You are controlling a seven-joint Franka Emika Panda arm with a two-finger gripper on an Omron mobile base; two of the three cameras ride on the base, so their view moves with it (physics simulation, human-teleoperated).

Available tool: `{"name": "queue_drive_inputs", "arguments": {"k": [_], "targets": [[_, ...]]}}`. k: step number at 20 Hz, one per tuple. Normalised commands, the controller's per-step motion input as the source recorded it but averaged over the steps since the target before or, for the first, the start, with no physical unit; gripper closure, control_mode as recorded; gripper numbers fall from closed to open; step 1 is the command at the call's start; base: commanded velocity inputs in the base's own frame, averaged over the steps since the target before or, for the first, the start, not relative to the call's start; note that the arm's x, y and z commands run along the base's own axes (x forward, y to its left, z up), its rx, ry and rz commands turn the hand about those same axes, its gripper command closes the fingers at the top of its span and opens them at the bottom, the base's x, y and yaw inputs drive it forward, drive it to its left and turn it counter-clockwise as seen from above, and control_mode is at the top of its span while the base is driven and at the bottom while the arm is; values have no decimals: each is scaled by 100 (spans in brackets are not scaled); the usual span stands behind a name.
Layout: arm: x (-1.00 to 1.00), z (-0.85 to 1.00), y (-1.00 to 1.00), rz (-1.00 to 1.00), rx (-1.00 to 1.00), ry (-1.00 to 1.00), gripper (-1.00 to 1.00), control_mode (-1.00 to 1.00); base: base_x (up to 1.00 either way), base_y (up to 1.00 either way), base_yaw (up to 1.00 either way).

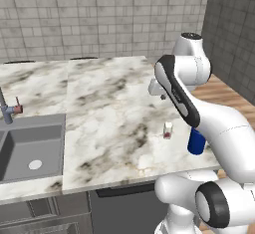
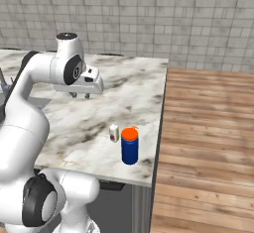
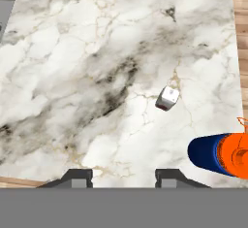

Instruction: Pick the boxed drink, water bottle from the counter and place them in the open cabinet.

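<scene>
The boxed drink (image 1: 168, 130) (image 2: 114, 133) (image 3: 167, 98), a tiny white carton with red marks, stands upright on the marble counter (image 1: 109, 108) (image 2: 129, 90) (image 3: 72, 76) near its front right corner. Just right of it stands the dark-blue water bottle (image 2: 130, 146) (image 3: 220, 154) with its orange cap; in the left base view the water bottle (image 1: 196, 142) is partly hidden behind my arm. My gripper (image 1: 162, 96) (image 2: 79, 95) (image 3: 123, 178) hangs open above the counter, to the left of both, touching neither. The open cabinet is out of view.
A grey sink (image 1: 30, 151) with a faucet (image 1: 7, 108) lies at the counter's left end. The counter stops at its right edge, with wooden floor (image 2: 208, 128) beyond. A tiled wall (image 1: 99, 19) runs behind the counter.
</scene>
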Motion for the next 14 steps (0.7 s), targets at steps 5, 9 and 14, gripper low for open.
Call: {"name": "queue_drive_inputs", "arguments": {"k": [5, 9, 14], "targets": [[-6, 0, 0, 0, 0, -7, -100, -100, 0, 0, 0], [-6, -5, -4, 0, 0, -16, -100, -100, 0, 0, 0], [-14, -21, 0, -8, 0, -26, -100, -100, 0, 0, 0]]}}
